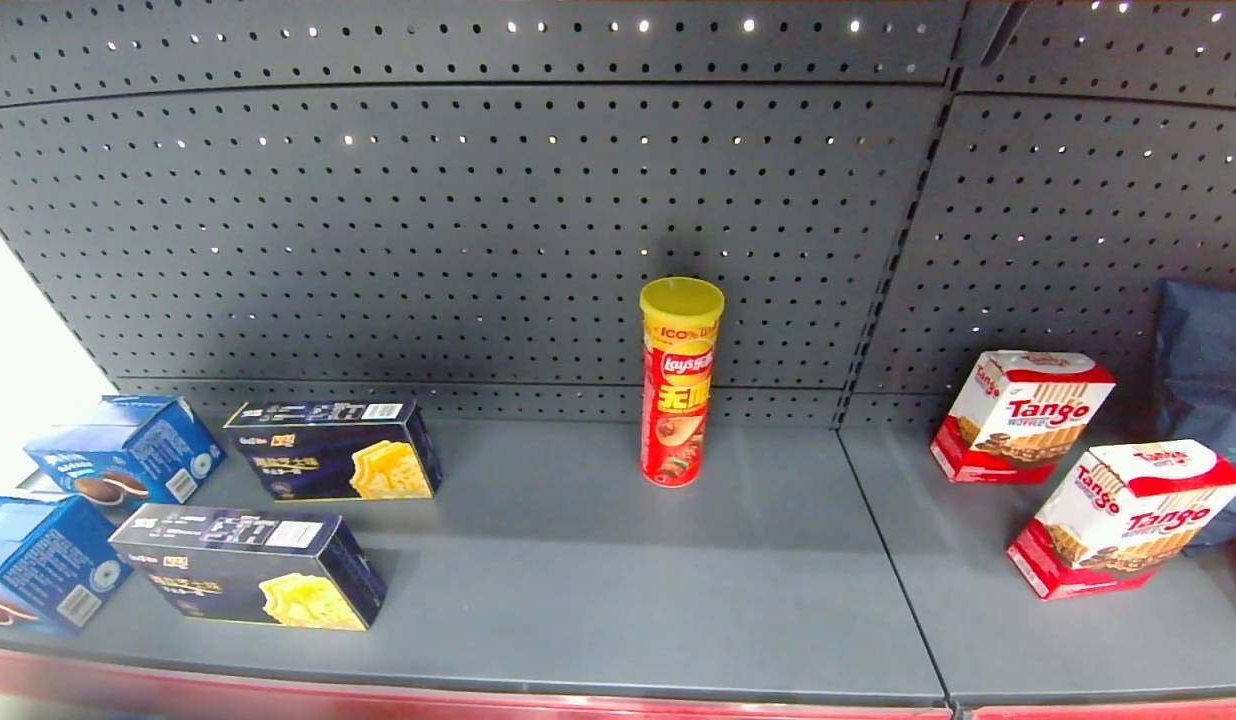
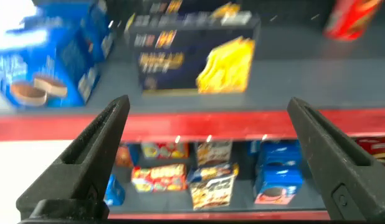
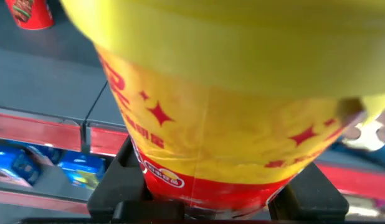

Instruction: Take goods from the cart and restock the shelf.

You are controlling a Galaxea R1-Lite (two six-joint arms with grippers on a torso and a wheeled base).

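Right gripper (image 3: 211,196): jaws clamped on a chip can (image 3: 230,124), yellow body with red stars, red band at the end where I grip it. I hold it in front of the shelf's red front edge (image 3: 37,127), not on the shelf.

Left gripper (image 2: 208,106): jaws wide apart, nothing between them. It hangs in front of the same red edge. Under that edge is a lower shelf (image 2: 205,202) with mixed packages.

On the shelf (image 1: 598,580), from the head view:
- second chip can (image 1: 681,380): upright, mid shelf, near the pegboard back (image 1: 478,250), well apart from everything else.
- two dark boxes with a yellow picture, far one (image 1: 333,450) and near one (image 1: 248,565): lying on their long sides on my left, apart from each other.
- two blue cookie boxes, far one (image 1: 128,450) and near one (image 1: 43,560): further left. The near one is right against the near dark box; I can't tell if they touch.
- two red-and-white wafer boxes, far one (image 1: 1023,415) and near one (image 1: 1128,515): on my right, past the shelf seam, both turned at an angle.
- dark blue bag (image 1: 1208,370): against the back, behind the near wafer box.
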